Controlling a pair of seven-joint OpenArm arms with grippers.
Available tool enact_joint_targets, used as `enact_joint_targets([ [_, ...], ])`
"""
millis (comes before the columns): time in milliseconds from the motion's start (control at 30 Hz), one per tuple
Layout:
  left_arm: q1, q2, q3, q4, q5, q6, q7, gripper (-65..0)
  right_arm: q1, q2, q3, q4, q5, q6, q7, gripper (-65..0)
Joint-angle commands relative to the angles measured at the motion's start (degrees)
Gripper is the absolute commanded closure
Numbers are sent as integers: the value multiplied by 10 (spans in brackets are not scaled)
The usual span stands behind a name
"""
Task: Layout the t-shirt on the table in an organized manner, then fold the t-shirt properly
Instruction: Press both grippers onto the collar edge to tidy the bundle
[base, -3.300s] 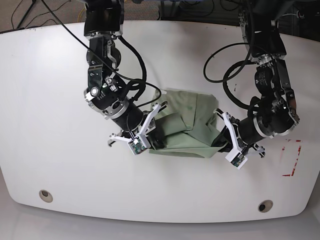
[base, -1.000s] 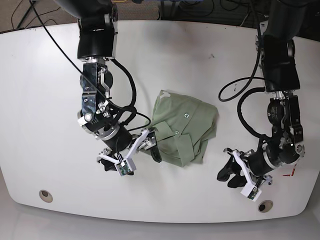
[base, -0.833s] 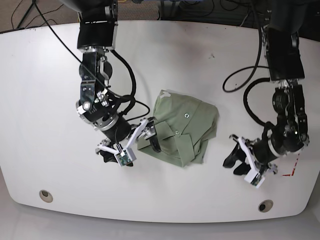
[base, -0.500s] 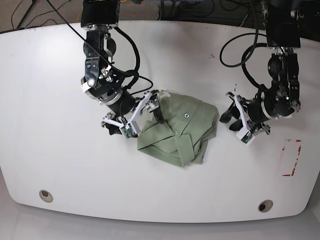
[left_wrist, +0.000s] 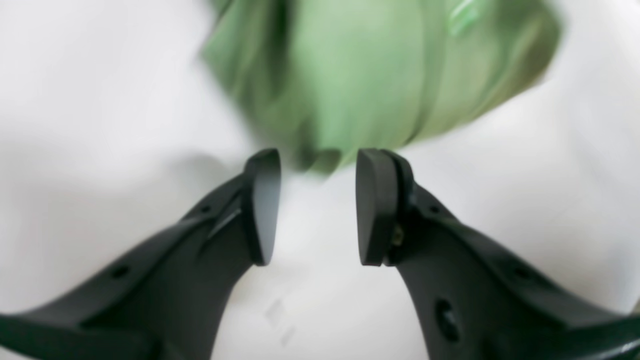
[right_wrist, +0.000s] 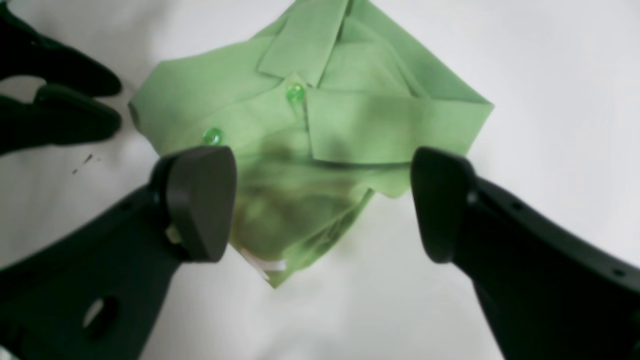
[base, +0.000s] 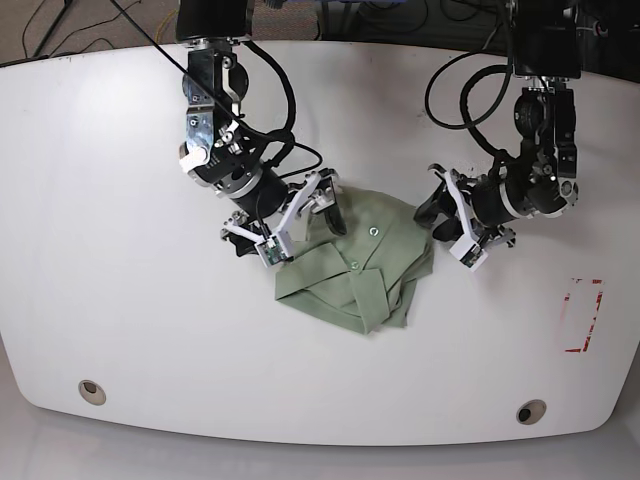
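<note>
A robotics lab bench, by the look of it. Two black cabled robot arms (base: 215, 130) work over a glossy white curved-edged tabletop (base: 90, 230); tangled black cables (base: 420, 20) trail across the floor at twelve o'clock.

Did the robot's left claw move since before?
Yes. In the base view the left gripper has moved from near the grommet hole at the table's front edge to beside the t-shirt.

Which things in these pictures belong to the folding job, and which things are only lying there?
Belong to the job:
- t-shirt, folded in a bundle
- table
- left gripper, jaws open
- right gripper, jaws open

Only there:
- red-marked rectangle
- two grommet holes
</note>
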Motion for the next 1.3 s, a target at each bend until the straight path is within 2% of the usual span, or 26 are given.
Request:
enact_joint_targets([
  [0,-33,14,-3,-7,-4,0,-12,-236,24,-8,-8,-9,7,4,14,-523],
  [233,-75,50,-3,-83,31,0,-13,-236,46,-9,-19,-72,7,4,36,-498],
  [367,-86,70,-3,-112,59,0,-27,-236,54,-10,-19,-124,7,4,61,-431],
  [700,-42,71,-2,-112,64,0,-42,-236,65,-6,-19,-256,7,6,148,-263],
  [833,-21,71,-2,-110,63,0,-41,-236,53,4,-19,-260,7,9,148,-212],
  [967,6,71,-2,-88,63,0,-41,-235,31,14,-19,-234,7,35,148,-176],
  [1267,86,71,-2,2,63,0,-15,-235,-27,30,-16,-129,7,45,85,-166],
])
